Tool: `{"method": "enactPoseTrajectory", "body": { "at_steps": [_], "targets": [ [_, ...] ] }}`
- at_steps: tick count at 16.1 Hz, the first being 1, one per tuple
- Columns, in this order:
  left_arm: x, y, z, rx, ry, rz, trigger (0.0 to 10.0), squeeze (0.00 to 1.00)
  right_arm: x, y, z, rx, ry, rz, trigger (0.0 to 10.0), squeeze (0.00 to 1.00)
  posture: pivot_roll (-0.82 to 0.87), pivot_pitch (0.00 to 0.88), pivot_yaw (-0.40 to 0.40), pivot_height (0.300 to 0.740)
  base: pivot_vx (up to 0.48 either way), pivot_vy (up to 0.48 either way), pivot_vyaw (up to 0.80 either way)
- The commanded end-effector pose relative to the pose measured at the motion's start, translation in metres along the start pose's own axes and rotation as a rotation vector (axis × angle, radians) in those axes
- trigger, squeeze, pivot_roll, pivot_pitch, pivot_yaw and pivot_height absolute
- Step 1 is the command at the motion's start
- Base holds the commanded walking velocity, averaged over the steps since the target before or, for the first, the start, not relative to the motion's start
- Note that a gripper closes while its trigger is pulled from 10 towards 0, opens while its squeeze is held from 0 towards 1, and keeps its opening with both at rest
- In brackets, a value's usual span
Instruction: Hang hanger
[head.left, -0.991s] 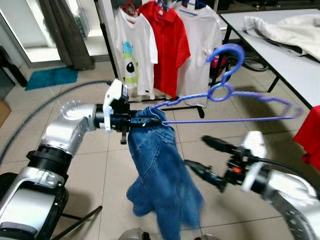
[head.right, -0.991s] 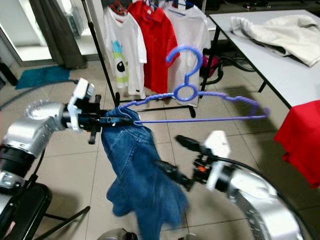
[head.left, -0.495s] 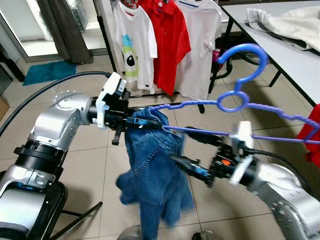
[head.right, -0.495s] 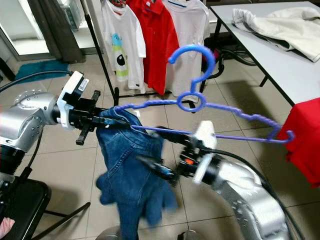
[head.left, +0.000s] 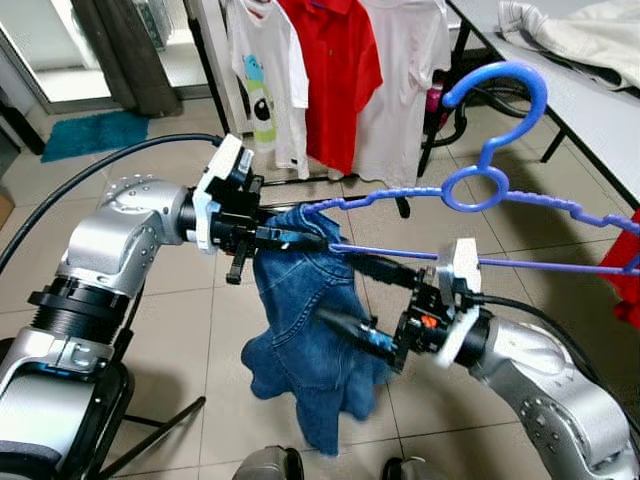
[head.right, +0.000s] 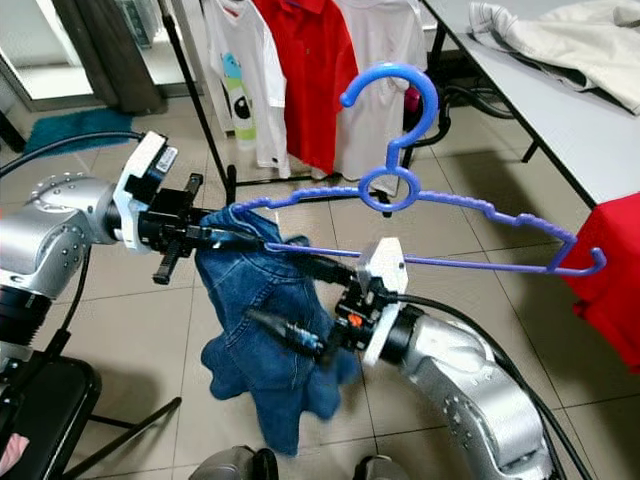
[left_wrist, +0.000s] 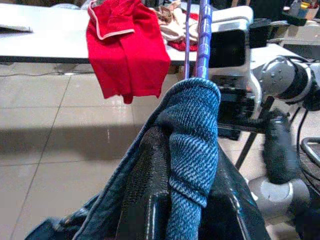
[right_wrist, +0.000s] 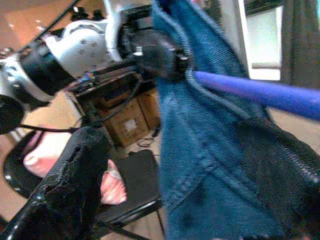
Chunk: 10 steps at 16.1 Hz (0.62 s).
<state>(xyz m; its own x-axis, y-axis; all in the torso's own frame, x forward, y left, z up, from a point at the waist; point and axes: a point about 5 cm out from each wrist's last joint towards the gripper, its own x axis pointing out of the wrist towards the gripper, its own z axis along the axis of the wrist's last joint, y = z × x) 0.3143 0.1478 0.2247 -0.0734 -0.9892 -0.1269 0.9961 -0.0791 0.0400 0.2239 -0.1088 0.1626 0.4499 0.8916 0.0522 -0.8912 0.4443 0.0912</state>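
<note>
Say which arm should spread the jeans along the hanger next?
Right, probably. The right gripper is open with fingers straddling the jeans, while the left gripper is shut on jeans and hanger end, carrying them.

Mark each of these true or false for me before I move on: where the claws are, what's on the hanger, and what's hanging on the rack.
1. The left claw is shut on the blue hanger and denim garment. True.
2. The right claw is shut on the hanger's hook. False: it is open, around the denim.
3. The hanger already hangs on the rack. False: it is held in the air.
4. A red shirt hangs on the rack between two white ones. True.
</note>
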Motion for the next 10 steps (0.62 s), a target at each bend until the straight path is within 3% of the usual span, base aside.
{"method": "enactPoseTrajectory", "body": {
  "at_steps": [1, 7, 10],
  "targets": [
    [-0.0039, -0.0006, 0.0124, 0.052, 0.002, -0.006, 0.0, 0.00, -0.0009, -0.0019, -0.0006, -0.016, 0.009, -0.014, 10.0, 0.00, 0.02, 0.134, 0.086, 0.740, 0.000, 0.000, 0.00],
    [-0.0050, -0.0015, 0.0146, 0.034, -0.010, -0.014, 0.0, 0.00, -0.0020, -0.0090, -0.0033, -0.037, -0.028, -0.083, 10.0, 0.00, 0.03, 0.122, 0.088, 0.740, 0.000, 0.000, 0.00],
    [-0.0043, 0.0003, 0.0162, 0.031, -0.020, -0.011, 0.0, 0.00, 0.0032, -0.0028, -0.0005, 0.000, -0.079, -0.026, 10.0, 0.00, 0.03, 0.112, 0.091, 0.740, 0.000, 0.000, 0.00]
  ]
}}
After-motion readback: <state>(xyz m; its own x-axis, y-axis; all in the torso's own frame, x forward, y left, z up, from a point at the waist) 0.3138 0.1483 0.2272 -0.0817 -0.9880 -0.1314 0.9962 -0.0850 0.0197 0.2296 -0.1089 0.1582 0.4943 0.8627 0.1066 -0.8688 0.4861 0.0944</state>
